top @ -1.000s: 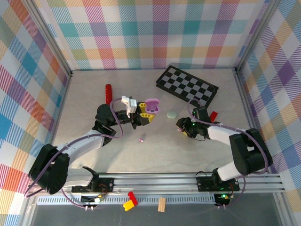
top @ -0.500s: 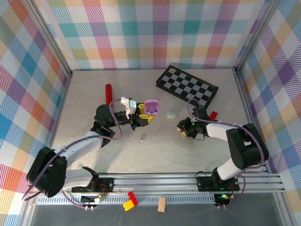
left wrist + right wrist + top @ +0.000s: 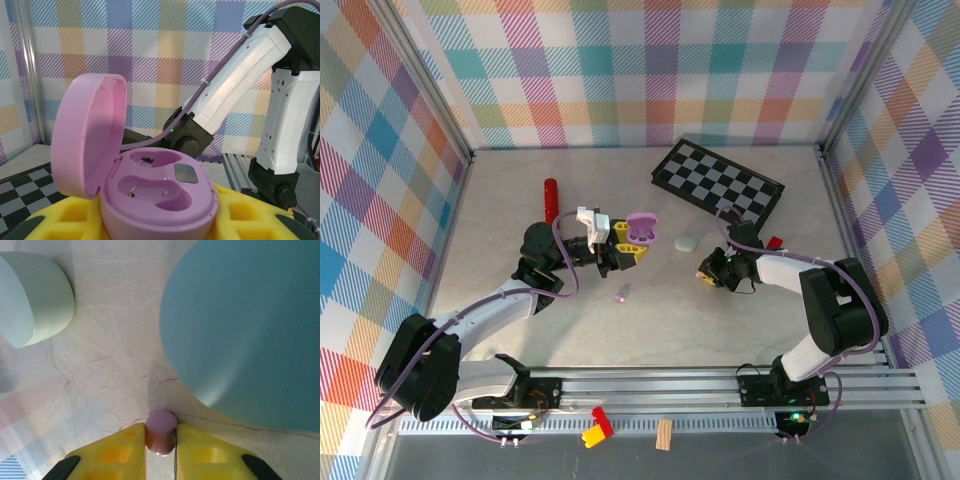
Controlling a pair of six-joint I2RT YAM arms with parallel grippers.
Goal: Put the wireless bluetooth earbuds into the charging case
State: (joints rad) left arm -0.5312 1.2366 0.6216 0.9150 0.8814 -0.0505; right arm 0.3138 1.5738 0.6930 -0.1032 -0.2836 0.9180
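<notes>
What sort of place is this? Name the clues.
Probably a robot test cell, not a home: plaid panels wall in a tabletop, and a left arm and right arm are bolted to a metal rail.

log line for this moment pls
left gripper: shut on charging case, lid open, slots empty | right gripper: shut on earbud | earbud not yet in case

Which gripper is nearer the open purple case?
Left. The left gripper is shut on the case. The right gripper is off to the case's right, beyond the mint case, pinching an earbud.
</notes>
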